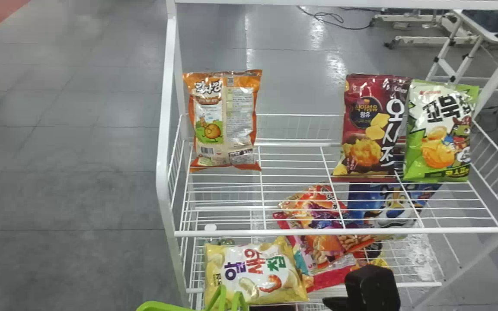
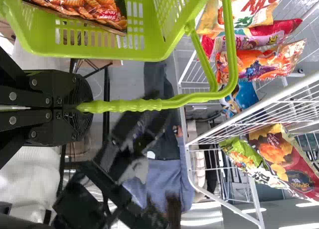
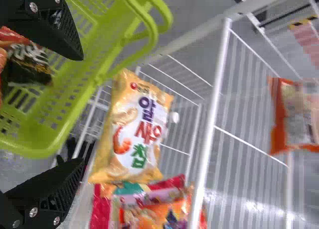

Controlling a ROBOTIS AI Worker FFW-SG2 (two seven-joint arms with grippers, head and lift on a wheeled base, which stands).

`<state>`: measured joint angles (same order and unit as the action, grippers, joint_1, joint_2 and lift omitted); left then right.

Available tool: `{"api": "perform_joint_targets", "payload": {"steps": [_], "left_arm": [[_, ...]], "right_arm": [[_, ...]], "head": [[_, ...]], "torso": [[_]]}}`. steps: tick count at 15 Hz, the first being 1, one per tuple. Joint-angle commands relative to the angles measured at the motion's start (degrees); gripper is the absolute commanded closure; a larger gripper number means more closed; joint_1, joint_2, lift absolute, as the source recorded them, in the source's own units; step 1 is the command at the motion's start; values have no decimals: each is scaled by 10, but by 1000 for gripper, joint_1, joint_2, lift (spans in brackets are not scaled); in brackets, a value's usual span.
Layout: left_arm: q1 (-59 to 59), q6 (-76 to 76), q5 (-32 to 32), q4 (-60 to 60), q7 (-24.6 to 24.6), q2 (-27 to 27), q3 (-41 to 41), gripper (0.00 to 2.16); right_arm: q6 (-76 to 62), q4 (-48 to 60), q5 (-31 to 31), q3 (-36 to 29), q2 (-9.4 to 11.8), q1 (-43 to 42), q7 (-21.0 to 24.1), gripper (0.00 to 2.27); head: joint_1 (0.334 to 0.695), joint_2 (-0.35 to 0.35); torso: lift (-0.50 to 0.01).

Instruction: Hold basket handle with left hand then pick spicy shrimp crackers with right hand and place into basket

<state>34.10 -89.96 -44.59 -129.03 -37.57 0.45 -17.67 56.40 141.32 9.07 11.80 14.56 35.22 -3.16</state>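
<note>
In the head view my right gripper [image 1: 373, 287] is at the bottom edge, right of the basket's green handle [image 1: 227, 300]. The right wrist view has this gripper [image 3: 82, 109] open, its fingers wide apart beside the green basket [image 3: 65, 124]. A dark red bag with shrimp pictures, apparently the spicy shrimp crackers [image 3: 27, 64], lies inside the basket. The left wrist view has the same bag [image 2: 87, 9] in the basket [image 2: 114, 51], and my left gripper [image 2: 84, 107] shut on the handle [image 2: 134, 105].
A white wire rack [image 1: 339, 233] stands in front. Its upper shelf holds an orange bag [image 1: 225, 121], a dark red bag [image 1: 372, 129] and a green bag [image 1: 439, 134]. Lower down are a yellow shrimp chip bag [image 1: 253, 272], red and orange bags [image 1: 318, 216] and a blue package [image 1: 387, 205].
</note>
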Motion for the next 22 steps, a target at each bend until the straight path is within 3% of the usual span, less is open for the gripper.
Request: {"api": "perform_joint_targets", "payload": {"steps": [1,11,16,22], "left_arm": [[0,-1,5,0,0,-3,2,1895],[-3,-1,13,6,-1,-6,10,1895],[-4,-1,13,9,-3,-6,11,1895],[-4,-1,13,11,-5,-6,14,1895]], "right_arm": [[-83,7,17,-39,-2,5,1,80],[-540,-155,17,-62,-41,-13,7,80],[-592,-177,9,-59,-45,-12,57,83],[-592,-186,2,-61,-45,-11,57,83]], "head": [[695,-117],[695,-197],[695,-235],[695,-261]], "torso": [[-37],[-37],[-37],[-37]]}}
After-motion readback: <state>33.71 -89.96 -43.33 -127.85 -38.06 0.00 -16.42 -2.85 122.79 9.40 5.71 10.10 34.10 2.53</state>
